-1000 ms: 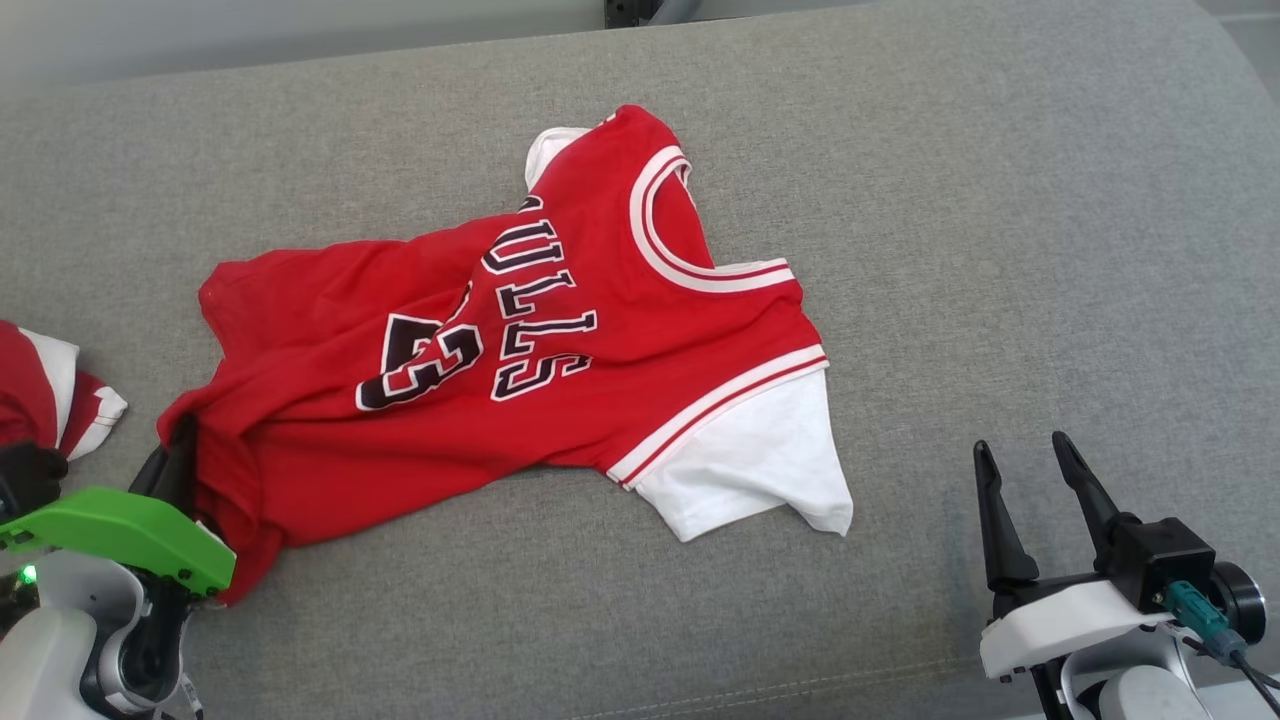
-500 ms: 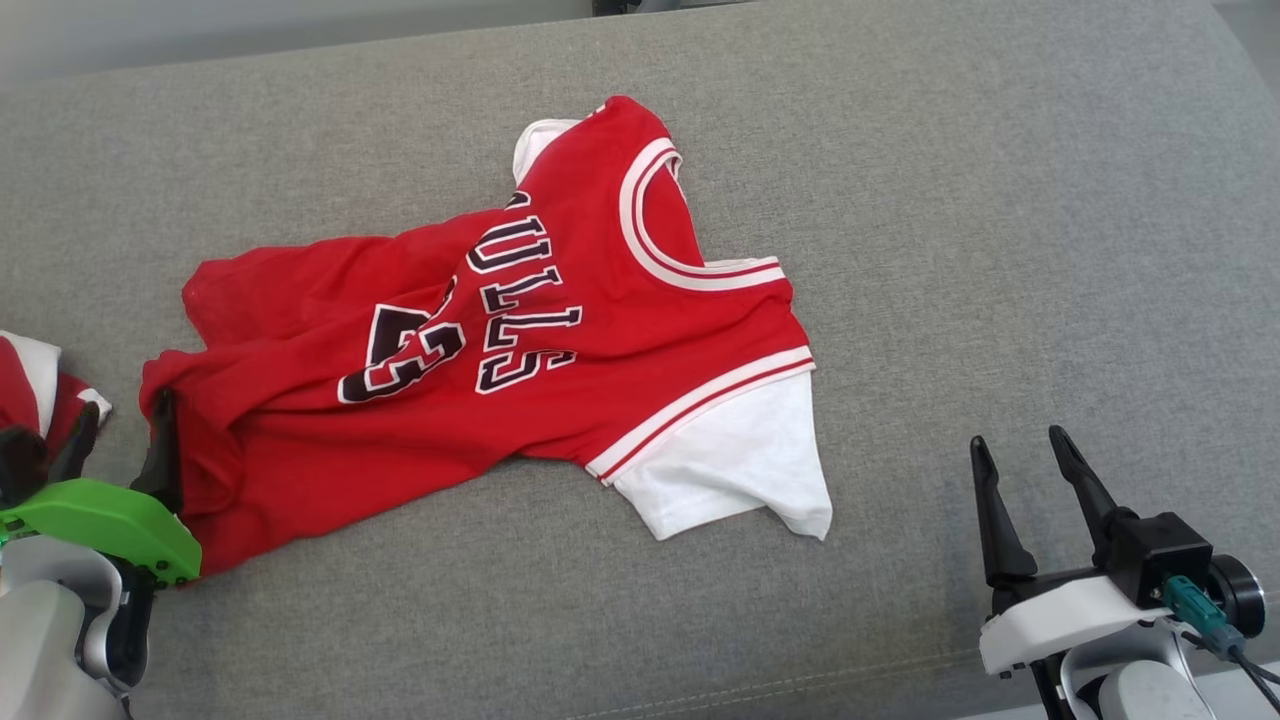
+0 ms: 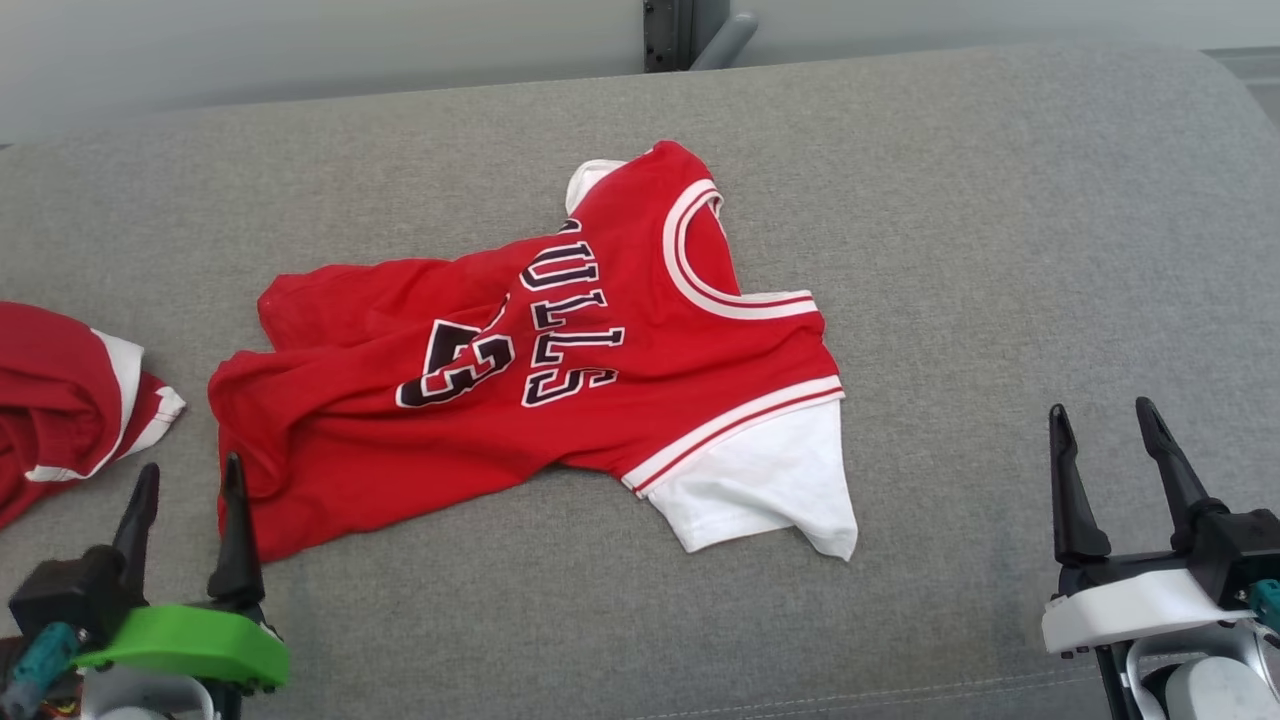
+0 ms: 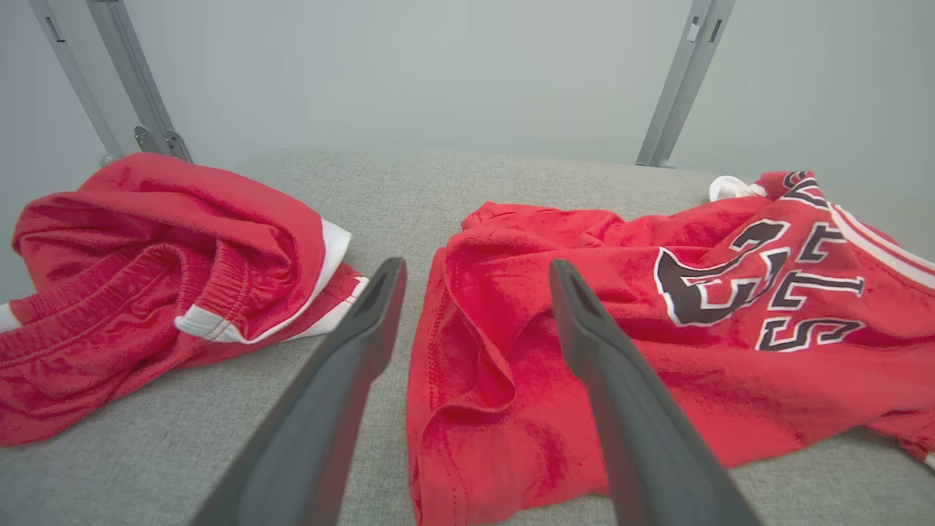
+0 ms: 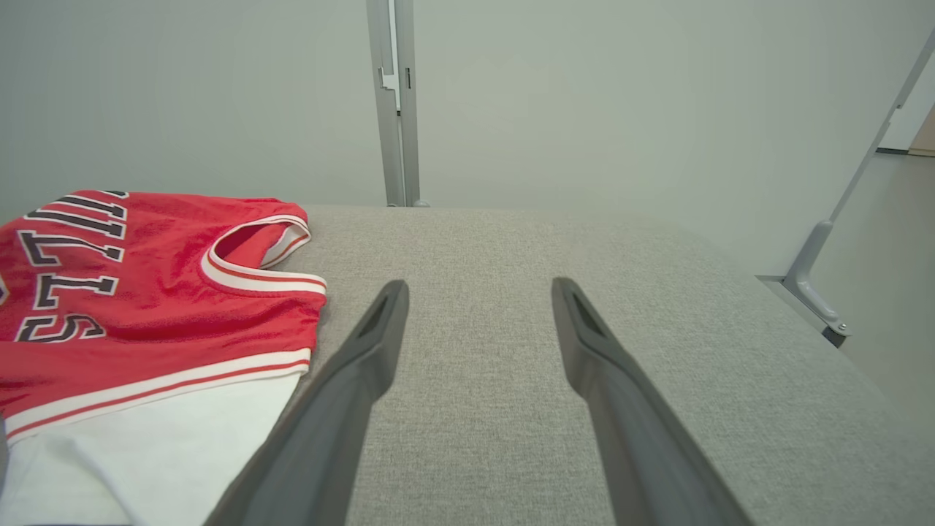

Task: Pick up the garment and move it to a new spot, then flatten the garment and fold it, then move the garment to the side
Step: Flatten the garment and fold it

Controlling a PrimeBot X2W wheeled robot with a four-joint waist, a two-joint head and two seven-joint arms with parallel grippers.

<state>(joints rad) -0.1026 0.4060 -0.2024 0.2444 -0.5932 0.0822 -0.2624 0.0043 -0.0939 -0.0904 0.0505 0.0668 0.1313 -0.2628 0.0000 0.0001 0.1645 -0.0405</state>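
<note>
The garment point(image 3: 540, 400) is a red basketball jersey with dark lettering, white trim and white sleeves. It lies crumpled and partly spread on the grey cushion point(image 3: 950, 250), collar toward the right. My left gripper point(image 3: 190, 465) is open at the lower left, with its fingertips just short of the jersey's bunched hem. In the left wrist view the hem point(image 4: 467, 380) lies between and beyond my left gripper point(image 4: 476, 264), and nothing is gripped. My right gripper point(image 3: 1100, 407) stands open over bare cushion, to the right of the white sleeve point(image 3: 770, 480). In the right wrist view the jersey point(image 5: 146, 307) lies left of my right gripper point(image 5: 478, 281).
A second red and white piece of clothing point(image 3: 60, 400) lies bunched at the far left, also visible in the left wrist view point(image 4: 146, 277). Grey metal posts point(image 5: 394, 102) stand against the pale wall behind the cushion. The cushion's right edge point(image 5: 803, 307) drops off to the floor.
My left gripper has opened, let go of the jersey's hem and drawn back toward the near edge. The hem has settled on the cushion. The head camera has shifted. The right gripper stays open.
</note>
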